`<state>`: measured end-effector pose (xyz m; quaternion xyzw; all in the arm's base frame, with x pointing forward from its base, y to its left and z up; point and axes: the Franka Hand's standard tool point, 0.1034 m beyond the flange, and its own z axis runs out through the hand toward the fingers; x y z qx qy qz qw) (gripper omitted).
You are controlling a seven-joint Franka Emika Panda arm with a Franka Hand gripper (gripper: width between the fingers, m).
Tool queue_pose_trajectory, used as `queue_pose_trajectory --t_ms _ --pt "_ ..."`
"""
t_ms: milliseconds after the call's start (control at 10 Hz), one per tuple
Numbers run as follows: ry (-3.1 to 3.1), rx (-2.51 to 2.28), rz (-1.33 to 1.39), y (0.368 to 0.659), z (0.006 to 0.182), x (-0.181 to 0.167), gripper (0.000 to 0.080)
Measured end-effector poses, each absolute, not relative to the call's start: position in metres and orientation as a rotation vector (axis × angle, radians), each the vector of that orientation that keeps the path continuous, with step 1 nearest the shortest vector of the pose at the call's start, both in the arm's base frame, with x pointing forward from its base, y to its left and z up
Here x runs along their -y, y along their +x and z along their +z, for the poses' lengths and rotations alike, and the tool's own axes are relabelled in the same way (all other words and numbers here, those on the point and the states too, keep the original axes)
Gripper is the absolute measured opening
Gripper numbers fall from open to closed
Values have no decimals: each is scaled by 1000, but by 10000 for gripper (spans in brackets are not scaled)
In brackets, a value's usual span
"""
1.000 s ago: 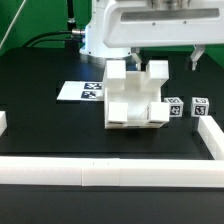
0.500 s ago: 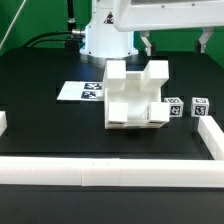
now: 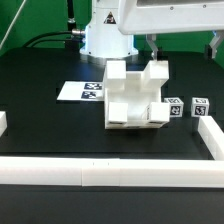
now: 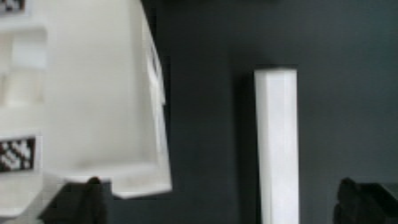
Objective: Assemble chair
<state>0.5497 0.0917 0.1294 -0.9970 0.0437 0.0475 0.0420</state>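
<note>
The partly built chair (image 3: 135,95), a blocky white piece, stands in the middle of the black table. Two small white tagged cubes (image 3: 175,107) (image 3: 200,107) sit just beyond it toward the exterior view's right. My gripper (image 3: 185,45) hangs high above and behind them, open, with nothing between its fingers. In the wrist view the chair (image 4: 80,90) fills one side. The gripper (image 4: 224,205) shows only its two dark fingertips (image 4: 84,200), far apart with a white rail on the table below between them.
The marker board (image 3: 85,91) lies flat at the exterior view's left of the chair. White border rails run along the front (image 3: 110,172), the right (image 3: 212,140) and the left (image 3: 3,122). One rail (image 4: 276,140) shows between the fingers in the wrist view.
The open gripper has risen away from the chair and shifted toward the exterior view's right. The chair and cubes have not moved.
</note>
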Motion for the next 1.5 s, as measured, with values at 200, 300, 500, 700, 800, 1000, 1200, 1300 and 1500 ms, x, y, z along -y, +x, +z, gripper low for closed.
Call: queue_pose_trajectory --t_ms 200,300,500,700,800,1000,1200,1300,1500 --pt "-3056 -125 157 547 121 -94 649" --pt "-3057 -126 153 545 120 -93 649" --pt "-3056 -125 148 545 122 -93 649" --pt "-3055 -127 161 545 124 -93 649" --pt "-3048 -129 161 547 135 -93 649" --pt "-3042 -129 144 542 144 -93 649" --pt "-3037 -126 154 525 147 -95 649" --pt "-3036 -125 160 518 146 -98 649" --pt "-3041 -121 141 506 139 -103 649"
